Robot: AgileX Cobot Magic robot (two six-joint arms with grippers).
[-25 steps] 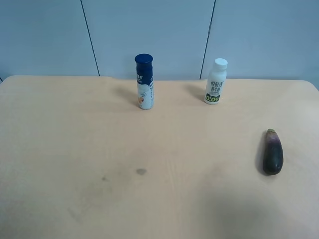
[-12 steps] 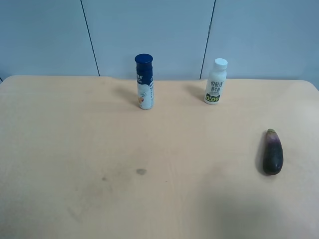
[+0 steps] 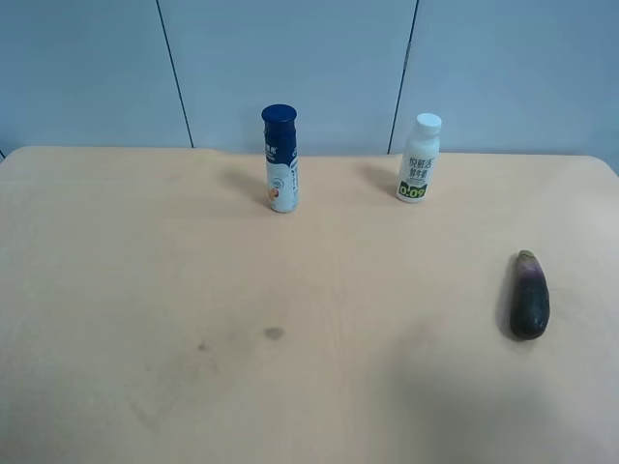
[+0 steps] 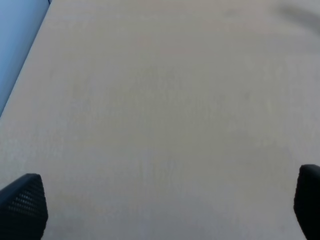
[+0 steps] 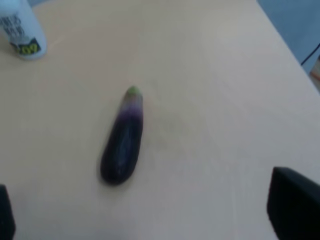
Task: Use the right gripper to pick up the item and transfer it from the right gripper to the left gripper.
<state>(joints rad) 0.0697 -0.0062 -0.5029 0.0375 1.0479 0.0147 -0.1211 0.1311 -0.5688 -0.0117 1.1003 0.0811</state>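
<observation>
The eggplant [image 3: 529, 295], dark purple with a green stem end, lies on the tan table [image 3: 174, 261] toward its right side in the exterior high view, stem end pointing away. Neither arm shows in that view. In the right wrist view the eggplant [image 5: 123, 137] lies ahead of my right gripper [image 5: 150, 220], between the lines of its fingers and apart from them. Only the black fingertips [image 5: 295, 210] show, spread wide and empty. My left gripper [image 4: 165, 210] is open and empty over bare table, with its fingertips [image 4: 22, 205] at the frame's corners.
A blue-capped bottle [image 3: 280, 159] and a white bottle [image 3: 417, 159] stand upright at the back of the table. The white bottle [image 5: 19, 30] also shows beyond the eggplant in the right wrist view. The table's edge [image 5: 280, 30] runs well away from the eggplant.
</observation>
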